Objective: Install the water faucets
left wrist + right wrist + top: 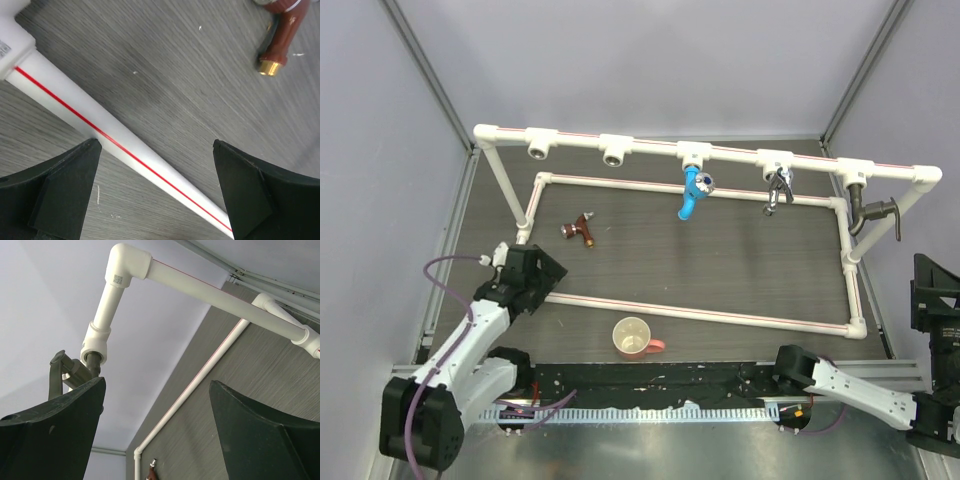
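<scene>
The reddish-brown copper-coloured faucet (579, 230) lies loose on the dark table inside the white pipe frame (650, 145). It shows at the top right of the left wrist view (282, 35) and far off in the right wrist view (152, 472). Blue (693, 192), chrome (778, 190) and dark (873, 213) faucets hang from the top rail. My left gripper (542, 268) is open above the frame's near red-striped pipe (125, 150), nothing between its fingers (156, 144). My right gripper (923, 290) stands open and empty (157, 382) at the right edge, near the dark faucet (67, 372).
Two tee sockets (539, 150) (612, 155) on the top rail's left part hold nothing. A cream mug (633, 337) with a pink handle stands by the table's near edge. Grey walls close in the table on three sides.
</scene>
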